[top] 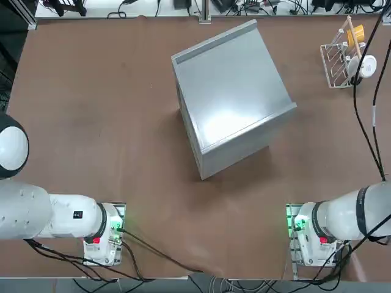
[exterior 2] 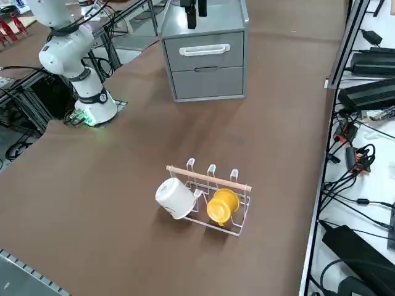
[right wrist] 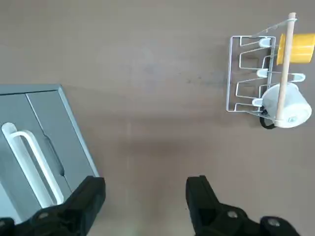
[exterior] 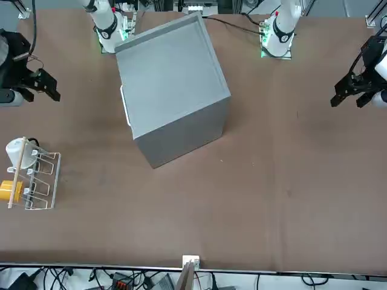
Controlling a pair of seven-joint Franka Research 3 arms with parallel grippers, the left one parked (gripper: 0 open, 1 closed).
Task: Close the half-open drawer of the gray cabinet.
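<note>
The gray cabinet (top: 232,91) stands in the middle of the table, turned so its drawer fronts face my right side. Its upper drawer (exterior 2: 203,52) carries a white bar handle (right wrist: 29,157) and seems to sit slightly forward of the lower front (exterior 2: 207,83). How far out it stands I cannot tell. My right gripper (right wrist: 145,196) hangs high over the table off the cabinet's front, open, with nothing between its fingers. It also shows in the front view as the gripper on the left and in the side view as the right gripper (exterior 2: 193,13). It touches nothing.
A small white wire rack (top: 339,61) with a white cup (exterior 2: 176,197) and a yellow cup (exterior 2: 222,206) stands at the far right of the table. Bare brown tabletop (right wrist: 162,98) lies between the rack and the cabinet. A black cable (top: 366,131) hangs along the right edge.
</note>
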